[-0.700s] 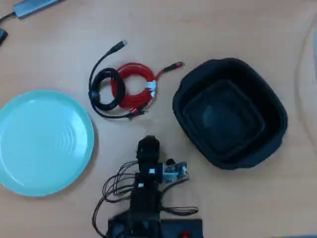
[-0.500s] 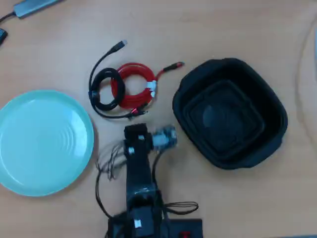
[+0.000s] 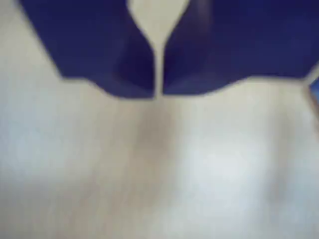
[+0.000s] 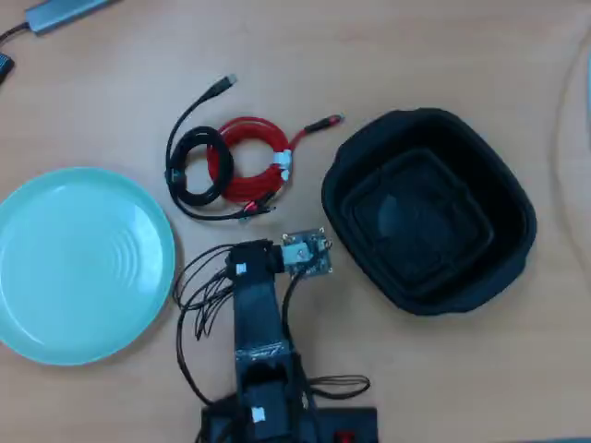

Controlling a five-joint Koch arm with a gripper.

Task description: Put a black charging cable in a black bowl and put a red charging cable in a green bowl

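Overhead, arm (image 4: 256, 305) hides fingers, wrist blurred

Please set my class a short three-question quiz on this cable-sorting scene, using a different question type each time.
1. True or false: the red charging cable and the black charging cable lie touching on the table.
2. How many of the black bowl and the green bowl hold a cable? A none, B one, C both.
3. Fill in: in the wrist view, the gripper is ___, with nothing in it.
Key: 1 true; 2 A; 3 shut.
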